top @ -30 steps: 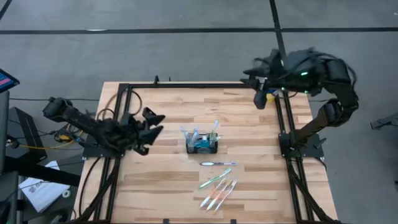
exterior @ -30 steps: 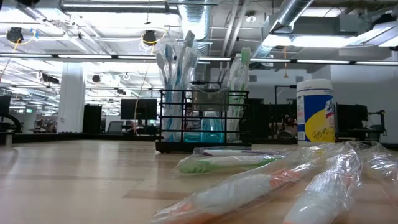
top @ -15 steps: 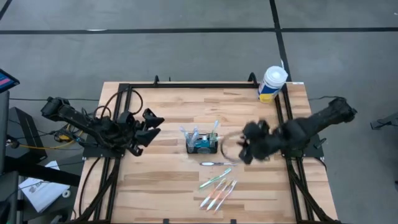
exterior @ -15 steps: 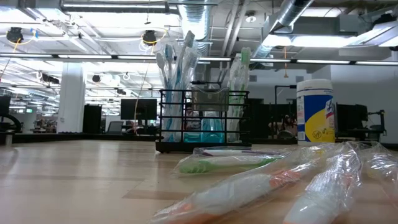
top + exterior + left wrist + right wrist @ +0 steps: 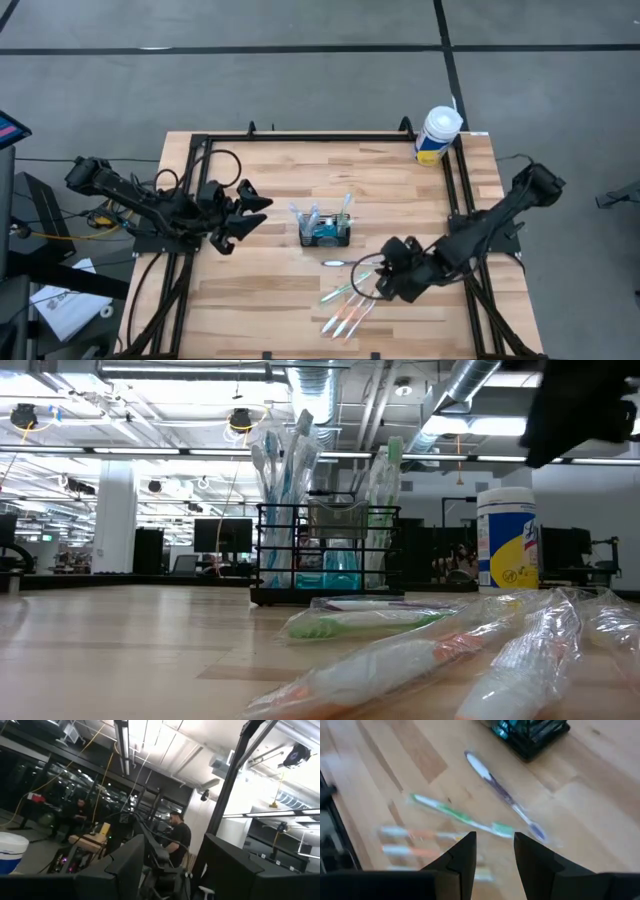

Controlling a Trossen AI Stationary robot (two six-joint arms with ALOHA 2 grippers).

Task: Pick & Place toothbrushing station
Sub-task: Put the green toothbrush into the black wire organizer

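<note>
left pincer (image 5: pixel 262 211): open, idle | right pincer (image 5: pixel 372 281): parted, empty, low

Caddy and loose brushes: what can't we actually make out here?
- Caddy compartments: too small in the high view; cut off by the edge in the right wrist view.
- Loose toothbrushes: their number is unclear; the right pincer overlaps them from above, motion blur smears them in the right wrist view, wrappers blend in the low view.
- Left pincer: the left wrist view faces the room, showing no table.
</note>
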